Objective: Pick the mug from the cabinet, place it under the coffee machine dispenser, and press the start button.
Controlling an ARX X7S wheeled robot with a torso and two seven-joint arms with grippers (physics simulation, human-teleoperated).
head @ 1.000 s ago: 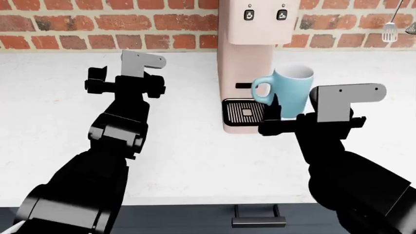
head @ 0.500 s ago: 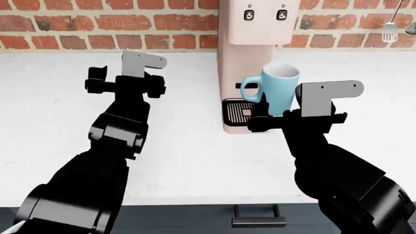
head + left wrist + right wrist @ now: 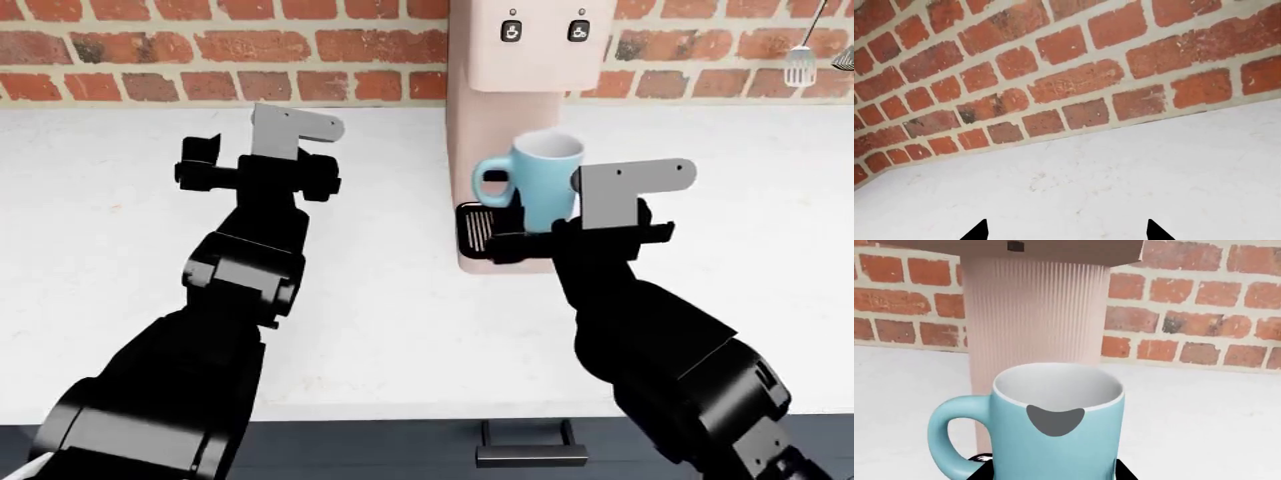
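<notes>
The light teal mug stands upright with its handle pointing left, and my right gripper is shut on its lower body. It is over the right part of the black drip tray, below the coffee machine dispenser. I cannot tell whether it rests on the tray. In the right wrist view the mug fills the space in my right gripper, in front of the ribbed column and under the dispenser. Two buttons sit on the machine's front. My left gripper hovers open and empty over the counter; the left wrist view shows my left gripper above bare counter.
A red brick wall backs the white counter. A spatula hangs on the wall at far right. A drawer handle shows below the counter's front edge.
My right gripper has carried the mug leftward, from beside the machine's right side to over the drip tray under the dispenser. The left arm has not moved.
</notes>
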